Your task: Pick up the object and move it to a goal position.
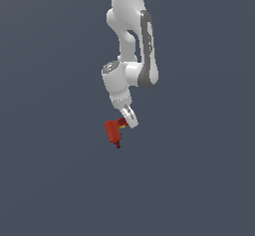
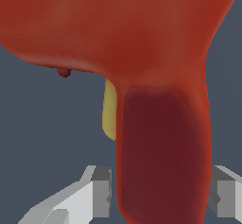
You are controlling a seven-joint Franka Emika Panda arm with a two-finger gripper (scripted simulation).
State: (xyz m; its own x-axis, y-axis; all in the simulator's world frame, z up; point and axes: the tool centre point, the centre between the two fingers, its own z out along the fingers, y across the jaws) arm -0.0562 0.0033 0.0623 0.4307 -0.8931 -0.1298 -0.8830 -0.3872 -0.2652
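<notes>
I've got the tool [image 1: 124, 124] clenched on the drill [image 1: 113, 132] by its dark handle, fingers [image 2: 97, 190] flanking it, the drill hanging tip-down under the wrist. My worry is the tilt: the heavy body sits off to one side of the grip and could pivot or slip. No brand, label or writing I can read.

The drill-like object [image 1: 113, 132] is bright red, with a darker maroon grip panel and a dark-red tip; a small yellow-green patch sits beside the grip. The arm [image 1: 130, 41] is glossy white with a grey band along one link. The gripper [image 2: 160, 194] is white and grey. Everything behind is plain slate blue-grey.
</notes>
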